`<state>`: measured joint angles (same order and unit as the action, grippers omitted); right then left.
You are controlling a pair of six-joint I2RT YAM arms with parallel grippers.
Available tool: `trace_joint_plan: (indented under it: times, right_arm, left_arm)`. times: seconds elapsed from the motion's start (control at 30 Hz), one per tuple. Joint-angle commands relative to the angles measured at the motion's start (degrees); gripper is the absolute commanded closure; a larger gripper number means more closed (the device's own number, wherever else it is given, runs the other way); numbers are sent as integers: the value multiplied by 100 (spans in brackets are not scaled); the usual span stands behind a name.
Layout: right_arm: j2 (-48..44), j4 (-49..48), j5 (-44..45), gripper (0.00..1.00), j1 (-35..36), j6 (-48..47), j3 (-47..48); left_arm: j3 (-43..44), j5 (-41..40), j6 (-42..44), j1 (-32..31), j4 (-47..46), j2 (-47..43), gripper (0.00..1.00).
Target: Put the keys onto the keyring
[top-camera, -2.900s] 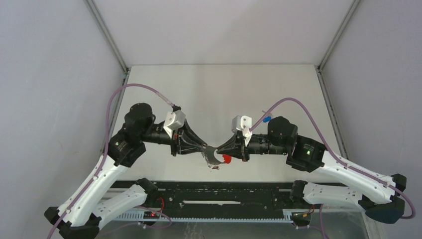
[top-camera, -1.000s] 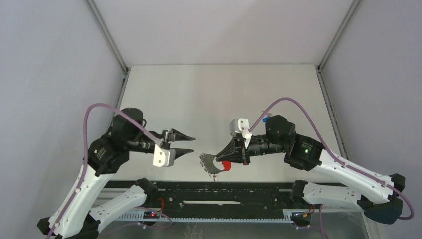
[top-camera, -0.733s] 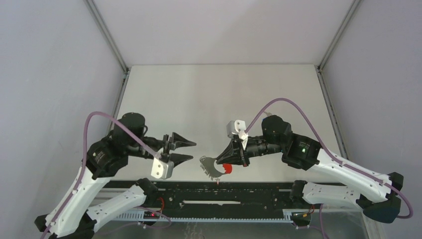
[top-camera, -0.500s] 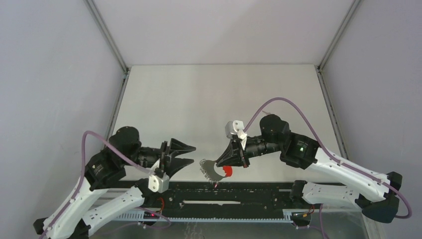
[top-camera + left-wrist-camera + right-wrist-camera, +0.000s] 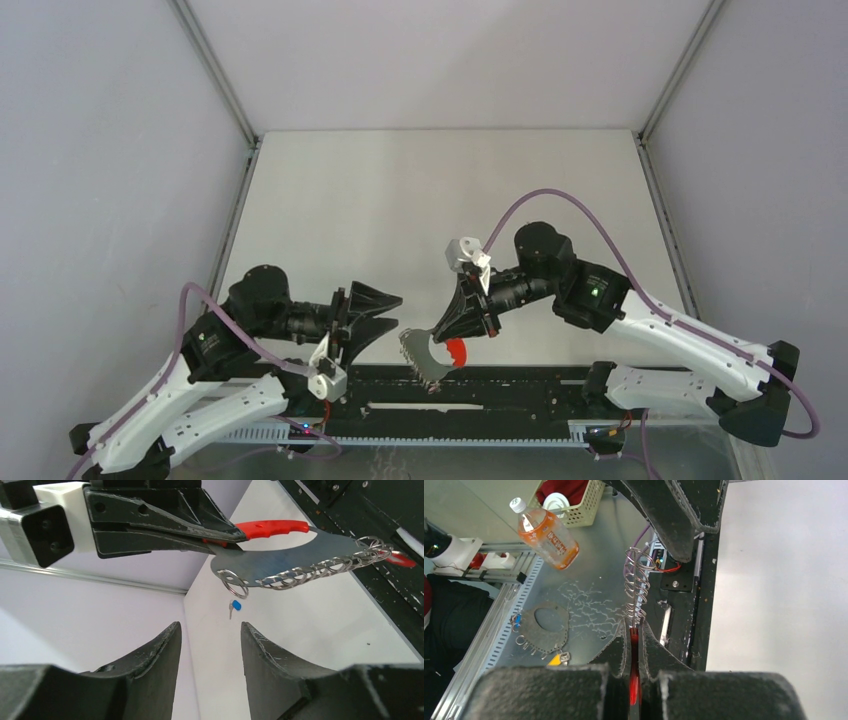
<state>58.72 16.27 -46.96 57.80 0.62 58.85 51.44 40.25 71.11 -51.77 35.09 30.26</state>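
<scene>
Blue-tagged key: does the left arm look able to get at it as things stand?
Probably not directly. The left gripper is open and empty, but the blue-tagged key lies on the table beyond the keyring held in the shut right gripper, and from above the right arm covers it.

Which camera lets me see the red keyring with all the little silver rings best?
The left wrist view: the red-banded grey metal keyring faces it side-on, its silver rings spread in a row, pinched by the right tool. The top view shows it small and dark; the right wrist view sees it edge-on, rings stacked.
</scene>
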Motion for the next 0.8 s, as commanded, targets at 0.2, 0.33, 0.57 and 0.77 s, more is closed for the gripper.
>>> trace_joint_plan:
  times: [0.2,0.33,0.57,0.77]
  right_arm:
    - [53,-690,-335,100,-146,408,320]
    - [93,-766,-317,100,-150,454,320]
    - [142,-826,-445,100,-190,526,320]
    - [179,-835,-522,100,-221,558,300]
  left_arm:
    - [-25,-127,253,-217,-197,30,47]
    - [38,-166,21,-382,-396,43,48]
    - [63,-257,-180,-542,-494,-12,55]
    - [137,-264,-357,-580,-493,-47,67]
